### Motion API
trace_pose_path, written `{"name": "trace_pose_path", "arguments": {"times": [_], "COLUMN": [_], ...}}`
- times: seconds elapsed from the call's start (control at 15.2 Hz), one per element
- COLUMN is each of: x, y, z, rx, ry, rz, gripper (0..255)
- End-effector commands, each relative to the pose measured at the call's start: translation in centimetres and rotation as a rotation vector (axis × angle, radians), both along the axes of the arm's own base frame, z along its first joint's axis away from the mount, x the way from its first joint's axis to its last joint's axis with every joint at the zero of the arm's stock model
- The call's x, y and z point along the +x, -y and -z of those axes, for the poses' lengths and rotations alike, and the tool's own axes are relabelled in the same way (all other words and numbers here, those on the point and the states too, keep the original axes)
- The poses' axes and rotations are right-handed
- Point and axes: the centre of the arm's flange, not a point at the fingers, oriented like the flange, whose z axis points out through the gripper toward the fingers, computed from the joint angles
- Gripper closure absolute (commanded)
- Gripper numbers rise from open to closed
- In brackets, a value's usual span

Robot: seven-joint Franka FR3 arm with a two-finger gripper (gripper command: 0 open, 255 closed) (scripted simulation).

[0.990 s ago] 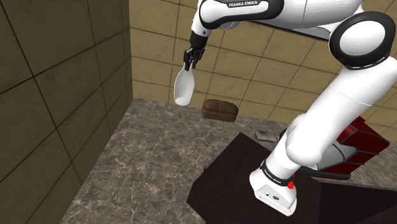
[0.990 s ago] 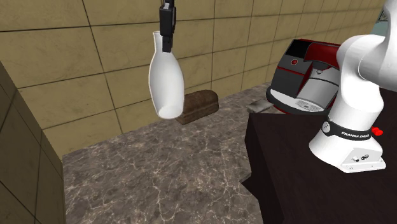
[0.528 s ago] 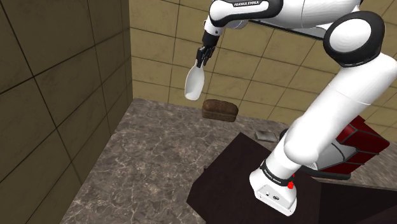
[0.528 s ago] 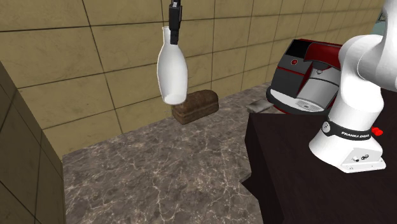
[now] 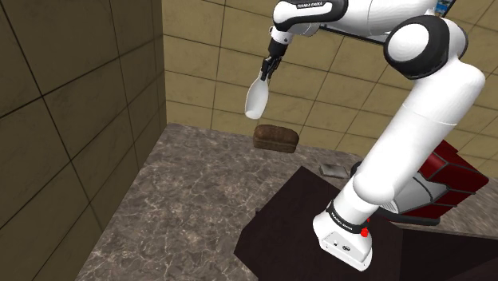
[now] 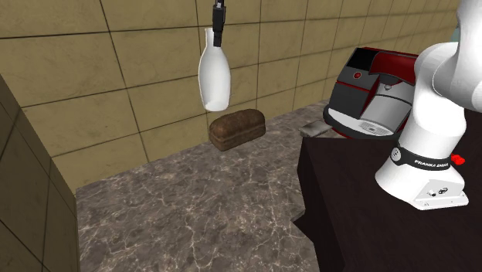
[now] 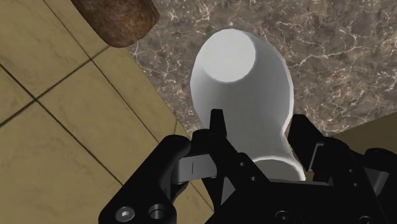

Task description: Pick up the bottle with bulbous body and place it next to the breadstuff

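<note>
Pickup's done: fingers (image 7: 217, 137) clamped on the neck of the white bottle (image 6: 215, 77), dangling upper-middle of frame above the brown loaf (image 6: 237, 127). Left to do: set it on the surface (image 6: 193, 209) beside that.

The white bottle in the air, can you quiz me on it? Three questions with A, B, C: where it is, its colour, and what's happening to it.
1. Where is the bottle? A on the floor B hanging above the counter C inside a cupboard
2. What colour is it? A white B green C red
3. The hand is: A open B shut on the bottle's neck C shut on nothing
Answers: 1 B, the marbled counter lies below it. 2 A, its body shows white. 3 B, the fingers clasp its neck.
</note>
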Motion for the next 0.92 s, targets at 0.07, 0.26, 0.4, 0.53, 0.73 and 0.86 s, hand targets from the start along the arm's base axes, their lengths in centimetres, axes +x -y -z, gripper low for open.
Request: {"name": "trace_pose_path", "arguments": {"times": [0.07, 0.26, 0.4, 0.53, 0.73, 0.86], "x": [-0.2, -0.2, -0.2, -0.2, -0.2, -0.2], "y": [0.7, 0.7, 0.7, 0.7, 0.7, 0.7], "z": [0.8, 2.4, 3.5, 4.5, 6.1, 7.2], "rx": [0.0, 0.0, 0.0, 0.0, 0.0, 0.0], "ry": [0.001, 0.001, 0.001, 0.001, 0.001, 0.001], "rz": [-0.002, -0.002, -0.002, -0.002, -0.002, -0.002], "gripper": [255, 255, 255, 255, 255, 255]}}
